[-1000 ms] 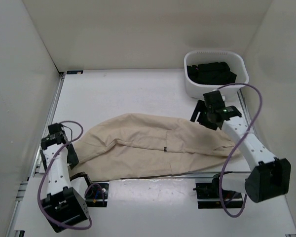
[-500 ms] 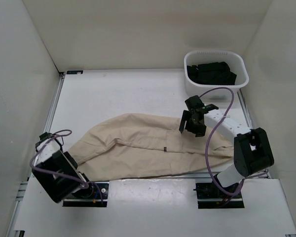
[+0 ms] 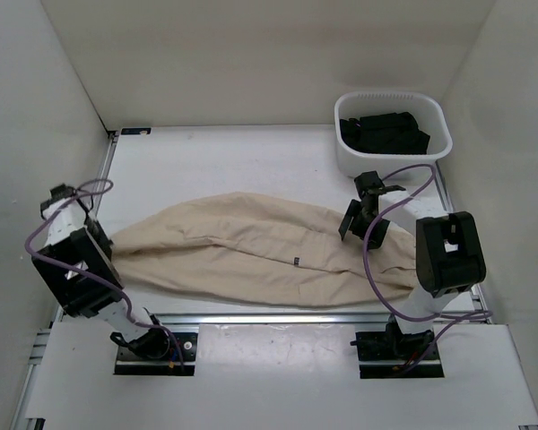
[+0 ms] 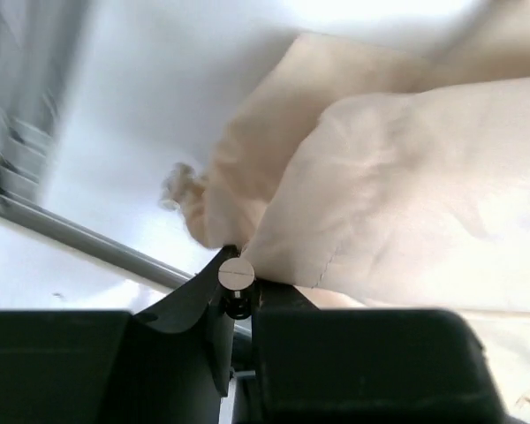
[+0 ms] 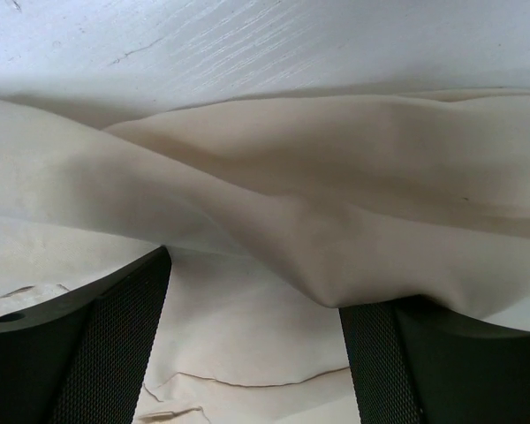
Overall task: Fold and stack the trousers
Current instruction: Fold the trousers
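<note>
The beige trousers (image 3: 251, 255) lie stretched across the near half of the table, with a small dark tag (image 3: 295, 261) near the middle. At their left end my left gripper (image 3: 106, 249) is shut on the cloth. In the left wrist view the trousers (image 4: 406, 194) bunch up right at the closed tips of the left gripper (image 4: 243, 291). My right gripper (image 3: 354, 224) hangs open over the right part of the garment. In the right wrist view its fingers (image 5: 115, 336) stand wide apart with a raised fold of the trousers (image 5: 274, 177) ahead of them.
A white basket (image 3: 393, 97) holding black garments (image 3: 384, 132) stands at the back right, close behind the right gripper. White walls close in the table on three sides. A metal rail (image 3: 296, 318) runs along the near edge, and another rail (image 4: 71, 234) lies beside the left gripper.
The left arm moved toward the back and its gripper went from open to shut on the trousers' left end, drawing the cloth longer. The right arm came down over the trousers' right part.
</note>
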Action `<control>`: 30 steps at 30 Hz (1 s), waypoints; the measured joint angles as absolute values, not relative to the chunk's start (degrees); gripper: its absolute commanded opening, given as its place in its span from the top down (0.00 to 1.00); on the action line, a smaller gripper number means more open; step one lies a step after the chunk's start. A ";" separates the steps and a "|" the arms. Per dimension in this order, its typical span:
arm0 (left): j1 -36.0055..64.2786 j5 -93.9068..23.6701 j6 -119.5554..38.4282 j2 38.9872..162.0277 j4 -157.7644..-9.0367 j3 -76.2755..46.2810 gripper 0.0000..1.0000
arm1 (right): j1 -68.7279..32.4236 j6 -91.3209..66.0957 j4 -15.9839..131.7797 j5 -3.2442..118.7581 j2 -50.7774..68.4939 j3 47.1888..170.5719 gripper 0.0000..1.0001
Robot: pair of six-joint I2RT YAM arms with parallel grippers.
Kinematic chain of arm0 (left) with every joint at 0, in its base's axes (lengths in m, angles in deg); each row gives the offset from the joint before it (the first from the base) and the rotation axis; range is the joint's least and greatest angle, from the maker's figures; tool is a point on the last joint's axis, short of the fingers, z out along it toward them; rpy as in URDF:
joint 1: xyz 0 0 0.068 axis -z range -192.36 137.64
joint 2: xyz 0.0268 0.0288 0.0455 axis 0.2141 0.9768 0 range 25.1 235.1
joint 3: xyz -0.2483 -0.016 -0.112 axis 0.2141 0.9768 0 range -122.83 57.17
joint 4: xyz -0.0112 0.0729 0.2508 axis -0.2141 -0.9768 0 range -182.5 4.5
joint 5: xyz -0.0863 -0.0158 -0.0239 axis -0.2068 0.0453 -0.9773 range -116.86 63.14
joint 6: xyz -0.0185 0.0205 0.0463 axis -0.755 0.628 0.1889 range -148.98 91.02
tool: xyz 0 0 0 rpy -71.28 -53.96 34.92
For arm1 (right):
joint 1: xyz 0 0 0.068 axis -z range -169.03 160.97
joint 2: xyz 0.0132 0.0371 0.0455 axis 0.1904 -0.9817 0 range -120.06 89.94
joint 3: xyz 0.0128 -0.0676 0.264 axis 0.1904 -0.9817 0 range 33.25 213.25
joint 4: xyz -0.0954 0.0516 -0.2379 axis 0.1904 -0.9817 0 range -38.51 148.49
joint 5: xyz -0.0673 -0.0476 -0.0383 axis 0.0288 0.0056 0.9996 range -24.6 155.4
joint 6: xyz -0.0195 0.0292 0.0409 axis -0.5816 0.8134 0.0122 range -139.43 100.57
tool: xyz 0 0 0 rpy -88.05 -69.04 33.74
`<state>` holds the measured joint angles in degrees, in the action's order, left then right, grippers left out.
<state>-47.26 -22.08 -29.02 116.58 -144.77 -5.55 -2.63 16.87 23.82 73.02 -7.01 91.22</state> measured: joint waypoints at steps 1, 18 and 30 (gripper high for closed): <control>-45.64 -21.67 -28.99 117.35 -145.12 -9.61 0.86 | -2.63 16.91 23.90 73.04 -7.12 91.24 0.21; -42.82 -12.81 -28.73 110.51 -151.83 -6.49 0.33 | -2.48 17.63 25.41 73.17 -6.05 89.95 0.21; -55.83 -22.67 -28.97 113.74 -142.47 -4.04 0.15 | -2.78 17.72 26.09 73.63 -5.46 89.25 0.21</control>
